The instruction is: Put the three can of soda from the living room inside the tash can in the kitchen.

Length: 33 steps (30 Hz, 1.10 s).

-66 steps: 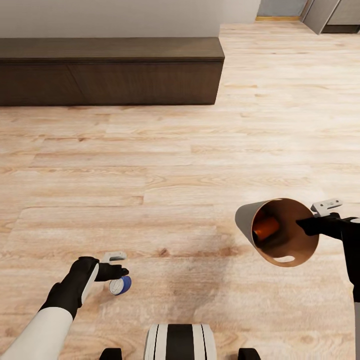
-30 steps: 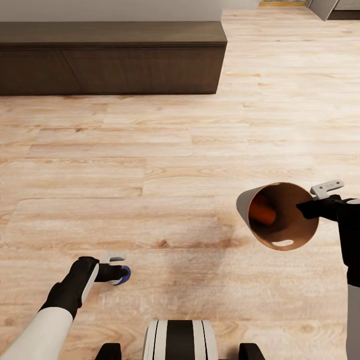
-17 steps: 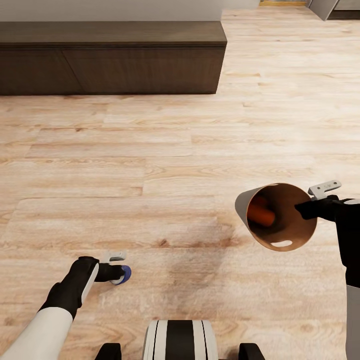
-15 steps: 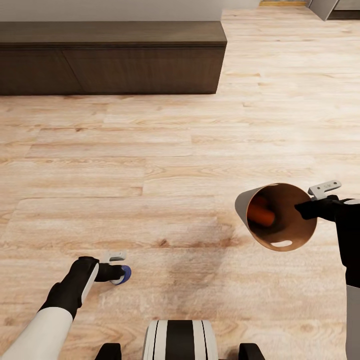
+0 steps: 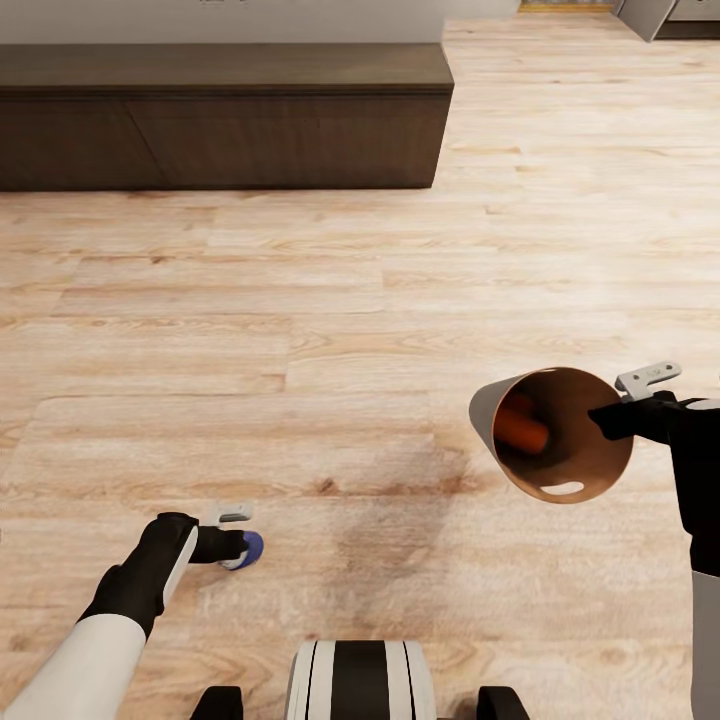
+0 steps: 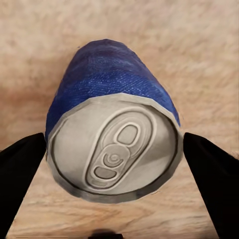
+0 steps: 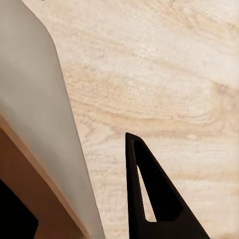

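Observation:
In the head view the trash can (image 5: 486, 408) hangs tilted over the floor, its brown inside facing me. An orange soda can (image 5: 522, 429) lies inside it. My right gripper (image 5: 628, 398) is shut on the bin's rim, one finger inside and one outside. The right wrist view shows the bin's grey wall (image 7: 35, 99) beside a black finger (image 7: 149, 204). Low at the left, my left gripper (image 5: 239, 533) is shut on a dark blue soda can (image 5: 251, 547). In the left wrist view that can (image 6: 112, 87) shows its silver top between the two black fingers (image 6: 20, 174).
A long low dark-brown bench (image 5: 220, 115) runs along the wall at the far left. Light wooden floor (image 5: 330, 330) spreads between it and me. A grey cabinet corner (image 5: 660, 15) stands at the far right. My base (image 5: 360, 680) shows at the near edge.
Two seconds ago the view sat lower and the blue can's silver top faced the head camera. The bin has risen slightly. Over the last second nothing has visibly moved.

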Motion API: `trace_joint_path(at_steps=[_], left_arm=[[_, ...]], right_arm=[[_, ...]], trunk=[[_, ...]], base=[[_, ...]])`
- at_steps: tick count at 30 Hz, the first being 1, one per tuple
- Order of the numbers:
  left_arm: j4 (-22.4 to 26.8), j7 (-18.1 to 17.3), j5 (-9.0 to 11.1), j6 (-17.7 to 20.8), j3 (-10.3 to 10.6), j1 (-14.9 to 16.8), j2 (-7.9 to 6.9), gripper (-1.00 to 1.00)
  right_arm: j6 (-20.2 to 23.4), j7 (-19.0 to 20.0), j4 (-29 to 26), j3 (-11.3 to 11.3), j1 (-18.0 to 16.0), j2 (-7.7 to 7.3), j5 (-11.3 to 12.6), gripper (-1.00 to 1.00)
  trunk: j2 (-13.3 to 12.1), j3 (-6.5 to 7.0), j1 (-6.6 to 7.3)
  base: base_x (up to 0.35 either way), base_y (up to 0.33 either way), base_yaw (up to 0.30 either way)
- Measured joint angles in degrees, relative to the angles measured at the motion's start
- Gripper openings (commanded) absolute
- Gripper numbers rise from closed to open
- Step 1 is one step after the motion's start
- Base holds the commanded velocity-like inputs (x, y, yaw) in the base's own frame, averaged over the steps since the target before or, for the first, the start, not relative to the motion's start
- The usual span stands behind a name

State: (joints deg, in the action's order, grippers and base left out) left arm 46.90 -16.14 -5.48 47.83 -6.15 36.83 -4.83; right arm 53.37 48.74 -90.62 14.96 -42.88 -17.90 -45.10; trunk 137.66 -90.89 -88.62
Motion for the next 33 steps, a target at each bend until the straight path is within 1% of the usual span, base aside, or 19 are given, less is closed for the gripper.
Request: trace_joint_path(at_steps=[2, 6, 7, 10, 24, 27, 30, 33], left_arm=[[0.0, 0.0, 0.1, 0.0, 0.0, 0.0, 0.0, -1.0], [0.0, 0.0, 0.0, 0.1, 0.0, 0.0, 0.0, -1.0], [-0.1, 0.0, -0.1, 0.2, 0.0, 0.0, 0.0, -1.0], [0.0, 0.0, 0.0, 0.6, 0.0, 0.1, 0.0, -1.0], [0.0, 0.0, 0.0, 0.7, 0.0, 0.1, 0.0, -1.0], [1.0, 0.0, 0.0, 0.7, 0.0, 0.1, -0.02, -1.0], [2.0, -1.0, 0.2, -0.1, 1.0, 0.6, 0.98, -1.0], [3.0, -2.0, 0.3, -0.9, 2.0, 0.6, 1.97, -1.0]], right_arm=[[-0.1, -0.1, 0.0, -0.3, 0.0, 0.07, -0.1, -1.0], [0.1, 0.0, 0.0, -1.9, 0.0, 0.01, 0.4, -1.0], [0.1, 0.0, 0.0, -2.0, 0.0, 0.0, 0.3, -1.0], [0.0, 0.1, 0.0, -2.2, 0.0, -0.05, 0.0, -1.0], [0.0, 0.1, 0.0, -2.3, 0.1, 0.01, 0.0, -1.0], [0.0, 0.0, 0.0, -2.3, 0.1, 0.04, 0.1, -1.0], [-1.3, 0.3, 1.1, -1.4, 0.4, 0.98, -1.8, -1.0], [-2.3, 0.7, 2.2, -0.4, 0.4, 1.91, -2.3, -1.0]], trunk=[[-0.8, 0.36, 0.44], [-2.4, 1.08, 1.32], [-2.8, 1.26, 1.54], [-4.0, 1.8, 2.2], [-9.6, 4.31, 5.27], [-10.8, 4.85, 5.93], [-10.8, 4.84, 5.92], [-10.8, 4.84, 5.92]], base=[[0.0, 0.0, 0.0], [0.0, 0.0, 0.0], [0.0, 0.0, 0.0], [0.0, 0.0, 0.0], [0.0, 0.0, 0.0], [0.0, 0.0, 0.0], [0.0, 0.0, 0.0], [0.0, 0.0, 0.0]])
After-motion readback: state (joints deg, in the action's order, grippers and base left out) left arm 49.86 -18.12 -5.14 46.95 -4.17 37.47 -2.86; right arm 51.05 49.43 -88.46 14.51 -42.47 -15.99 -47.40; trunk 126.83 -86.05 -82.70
